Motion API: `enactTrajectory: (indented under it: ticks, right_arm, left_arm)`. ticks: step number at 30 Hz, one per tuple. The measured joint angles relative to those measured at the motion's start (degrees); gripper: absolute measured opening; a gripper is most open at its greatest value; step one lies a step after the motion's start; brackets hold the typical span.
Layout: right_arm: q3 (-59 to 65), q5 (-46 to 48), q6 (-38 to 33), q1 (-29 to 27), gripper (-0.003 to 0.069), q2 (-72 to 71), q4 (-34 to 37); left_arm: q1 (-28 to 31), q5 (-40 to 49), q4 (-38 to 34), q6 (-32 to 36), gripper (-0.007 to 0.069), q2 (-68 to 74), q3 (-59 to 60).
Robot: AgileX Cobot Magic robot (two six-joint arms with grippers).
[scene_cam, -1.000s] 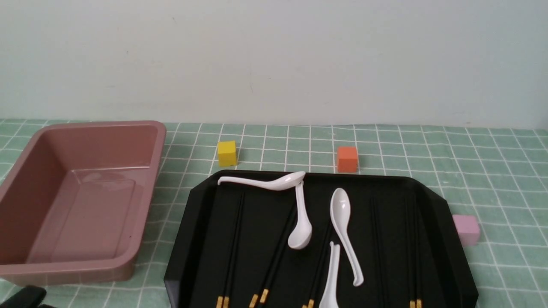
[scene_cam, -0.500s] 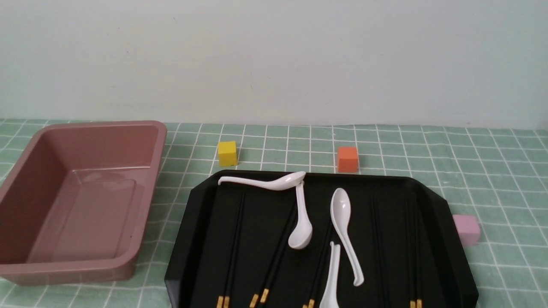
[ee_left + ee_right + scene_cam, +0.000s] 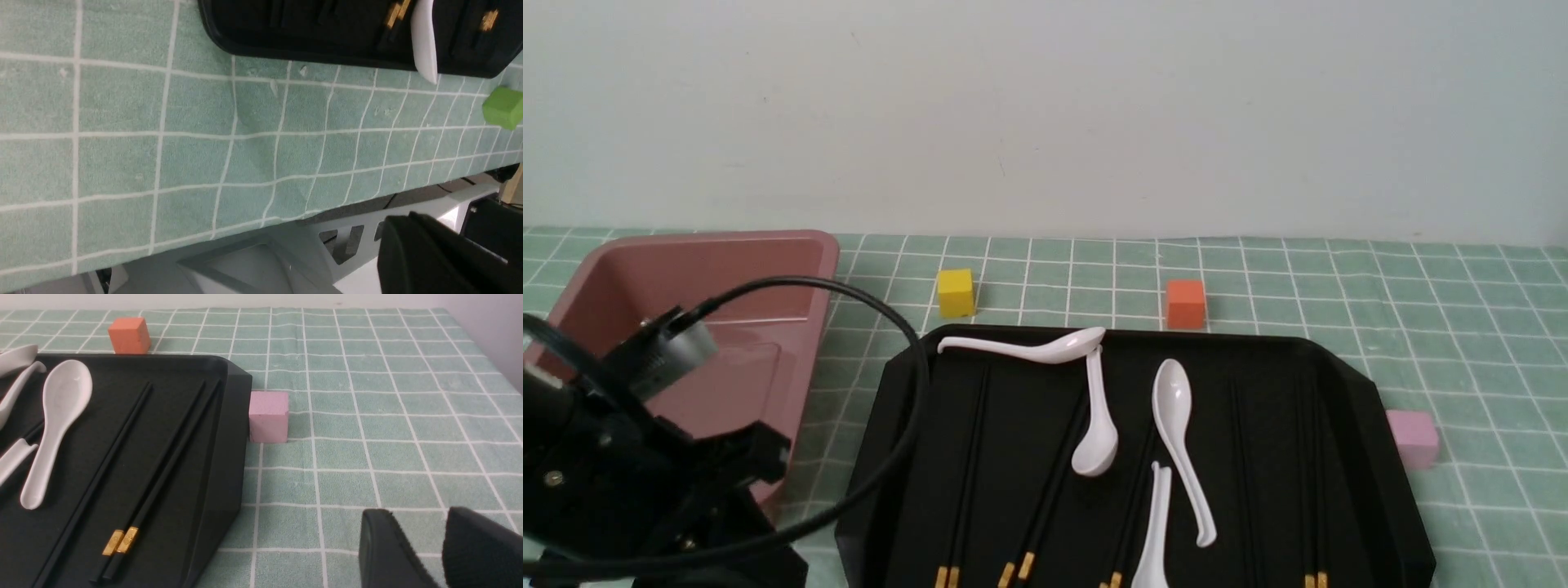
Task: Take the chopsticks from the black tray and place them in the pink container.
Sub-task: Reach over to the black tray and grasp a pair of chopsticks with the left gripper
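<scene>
Several pairs of black chopsticks (image 3: 968,474) with gold bands lie lengthwise in the black tray (image 3: 1356,408), among white spoons (image 3: 1176,425). The pink container (image 3: 711,253) stands left of the tray with nothing visible inside. My left arm (image 3: 621,465) rises at the near left, hiding the container's near part. In the left wrist view, the left gripper (image 3: 402,218) is shut on nothing, off the table's near edge. My right gripper (image 3: 419,514) hangs open and empty over the cloth, right of the tray (image 3: 229,428) and its chopsticks (image 3: 163,457).
A yellow cube (image 3: 956,291) and an orange cube (image 3: 1185,304) sit behind the tray. A pale pink cube (image 3: 1411,437) is at its right side. A green cube (image 3: 502,108) lies near the tray's front. A black cable (image 3: 907,343) arcs over the tray's left corner.
My left arm has swung up into the front view at the near left, covering part of the pink container. Its jaws have closed. Nothing on the tray has moved.
</scene>
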Motion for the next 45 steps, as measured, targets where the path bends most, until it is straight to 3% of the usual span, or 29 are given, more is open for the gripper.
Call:
enactTrajectory:
  ticks: [3, 6, 12, 14, 18, 25, 41, 45]
  right_arm:
    - [0.00, 0.00, 0.00, 0.00, 0.0240, 0.00, 0.00]
    - [0.00, 0.00, 0.00, 0.00, 0.0240, 0.00, 0.00]
    - [0.00, 0.00, 0.00, 0.00, 0.0240, 0.00, 0.00]
    - [0.00, 0.00, 0.00, 0.00, 0.0240, 0.00, 0.00]
    - [0.00, 0.00, 0.00, 0.00, 0.0240, 0.00, 0.00]
    - [0.00, 0.00, 0.00, 0.00, 0.0240, 0.00, 0.00]
    - [0.00, 0.00, 0.00, 0.00, 0.0240, 0.00, 0.00]
    - [0.00, 0.05, 0.00, 0.00, 0.0240, 0.00, 0.00]
  left_arm:
    - [-3.34, -3.57, 0.56, -0.77, -0.0013, 1.27, -0.30]
    - [-10.57, -8.45, 3.42, -5.01, -0.0013, 2.52, -0.99]
    - [-22.73, -12.89, 15.29, -17.90, 0.0003, 8.63, -5.33]
    - [-27.48, -13.48, 23.59, -25.23, 0.0057, 13.54, -8.77]
    - [-31.08, -14.28, 33.17, -32.29, 0.0185, 21.05, -13.46]
    - [-31.55, -15.43, 41.36, -36.00, 0.0323, 31.00, -20.76]
    - [-30.78, -15.32, 40.16, -36.21, 0.0326, 43.03, -25.52]
    - [-30.59, -14.85, 39.47, -36.21, 0.0286, 43.75, -25.96]
